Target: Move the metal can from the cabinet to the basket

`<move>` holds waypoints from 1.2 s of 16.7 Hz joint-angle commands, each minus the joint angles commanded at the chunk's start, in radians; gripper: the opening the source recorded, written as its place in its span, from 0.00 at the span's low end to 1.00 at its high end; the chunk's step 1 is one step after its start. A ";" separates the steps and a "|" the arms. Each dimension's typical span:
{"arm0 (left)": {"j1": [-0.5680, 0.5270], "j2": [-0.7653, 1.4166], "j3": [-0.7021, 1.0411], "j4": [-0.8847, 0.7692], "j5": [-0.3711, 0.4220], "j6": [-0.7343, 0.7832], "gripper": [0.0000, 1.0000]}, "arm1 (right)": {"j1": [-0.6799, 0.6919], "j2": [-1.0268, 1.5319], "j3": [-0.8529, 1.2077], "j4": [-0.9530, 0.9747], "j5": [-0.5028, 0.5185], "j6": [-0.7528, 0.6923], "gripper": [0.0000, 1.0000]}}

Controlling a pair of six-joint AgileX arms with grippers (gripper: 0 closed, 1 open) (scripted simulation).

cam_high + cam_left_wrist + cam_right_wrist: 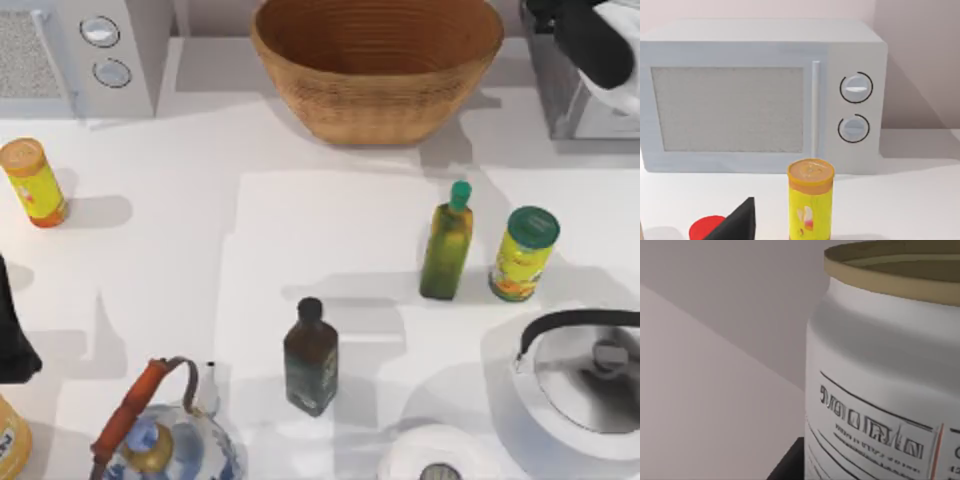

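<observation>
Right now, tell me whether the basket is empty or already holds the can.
Empty. The top view shows the basket's bare ribbed inside. The metal can stands close before the right wrist camera, not in the basket.

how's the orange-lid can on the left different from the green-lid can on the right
The orange-lid can has an orange top and a taller, slimmer look; the green-lid can has a dark green top and looks stubbier. The orange-lid can stands alone near the table's left edge, in front of the microwave, while the green-lid can stands beside the green bottle. Both are upright with yellow labels.
</observation>
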 joint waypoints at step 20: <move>0.000 0.000 0.000 0.000 0.000 0.000 1.00 | 0.065 0.508 0.324 0.057 0.138 0.008 0.00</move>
